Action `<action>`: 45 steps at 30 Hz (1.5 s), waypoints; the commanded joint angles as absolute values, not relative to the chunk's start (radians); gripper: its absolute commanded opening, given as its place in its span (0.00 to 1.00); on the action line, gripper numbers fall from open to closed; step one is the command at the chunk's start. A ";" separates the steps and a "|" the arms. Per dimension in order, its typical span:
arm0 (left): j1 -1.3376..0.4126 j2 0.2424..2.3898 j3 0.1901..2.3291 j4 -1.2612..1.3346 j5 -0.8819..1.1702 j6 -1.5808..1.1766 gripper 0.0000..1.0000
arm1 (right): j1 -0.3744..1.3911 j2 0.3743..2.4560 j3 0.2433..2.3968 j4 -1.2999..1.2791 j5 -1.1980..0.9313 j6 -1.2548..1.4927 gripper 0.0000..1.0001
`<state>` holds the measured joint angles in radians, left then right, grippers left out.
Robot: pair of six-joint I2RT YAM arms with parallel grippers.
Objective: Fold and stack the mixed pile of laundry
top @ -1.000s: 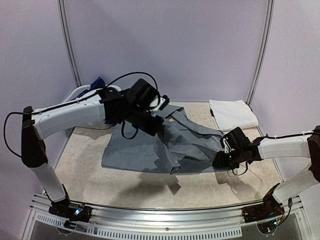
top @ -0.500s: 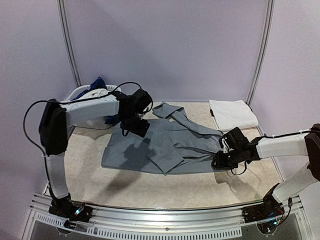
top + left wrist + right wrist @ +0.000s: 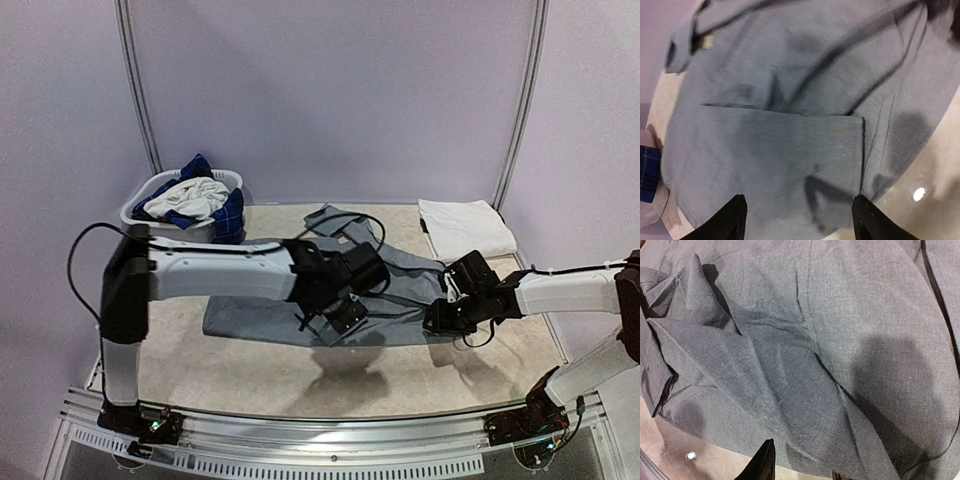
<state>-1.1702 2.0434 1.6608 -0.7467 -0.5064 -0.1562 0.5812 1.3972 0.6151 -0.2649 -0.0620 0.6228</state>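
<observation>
Lilac walls (image 3: 330,100) are enclosing a beige marbled desk (image 3: 170,350). The plain grey T-shirt (image 3: 250,318) is lying spread at mid-desk, creased, with one flap folded over. The left tool (image 3: 799,222) is hovering above it with its fingers apart. The right tool (image 3: 443,320) is sitting at the shirt's right edge, and I cannot tell its grip.

Pale table (image 3: 200,370), three things down on it.
Grey T-shirt (image 3: 245,315) spread across the centre, folded white piece (image 3: 465,228) upper right, white basket (image 3: 135,212) upper left.
</observation>
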 commanded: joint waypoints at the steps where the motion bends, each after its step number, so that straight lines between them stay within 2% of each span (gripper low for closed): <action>1: -1.209 2.178 1.771 -0.816 -0.538 -0.139 0.73 | 0.577 1.386 0.616 -0.268 -0.061 0.620 0.38; 7: -1.209 2.256 1.832 -0.840 -0.516 -0.136 0.72 | 0.575 1.379 0.608 -0.275 -0.057 0.617 0.38; 20: -1.179 2.322 1.827 -0.825 -0.552 -0.138 0.69 | 0.575 1.378 0.600 -0.275 -0.058 0.616 0.38; 23: -1.178 2.322 1.830 -0.819 -0.575 -0.135 0.54 | 0.576 1.378 0.597 -0.276 -0.057 0.617 0.38; 26: -1.177 2.309 1.826 -0.818 -0.595 -0.131 0.30 | 0.576 1.376 0.595 -0.275 -0.055 0.617 0.38; 29: -1.174 2.288 1.815 -0.812 -0.611 -0.124 0.20 | 0.576 1.377 0.595 -0.277 -0.051 0.616 0.38; 31: -1.170 2.276 1.805 -0.809 -0.616 -0.120 0.10 | 0.576 1.377 0.595 -0.273 -0.052 0.616 0.38; 32: -1.165 2.266 1.797 -0.807 -0.623 -0.119 0.01 | 0.576 1.377 0.595 -0.273 -0.051 0.616 0.38; 35: -1.161 2.186 1.732 -0.769 -0.677 -0.114 0.00 | 0.575 1.382 0.595 -0.270 -0.050 0.618 0.38; 45: -1.080 1.681 1.240 -0.479 -0.648 -0.092 0.00 | 0.575 1.387 0.607 -0.279 -0.035 0.620 0.38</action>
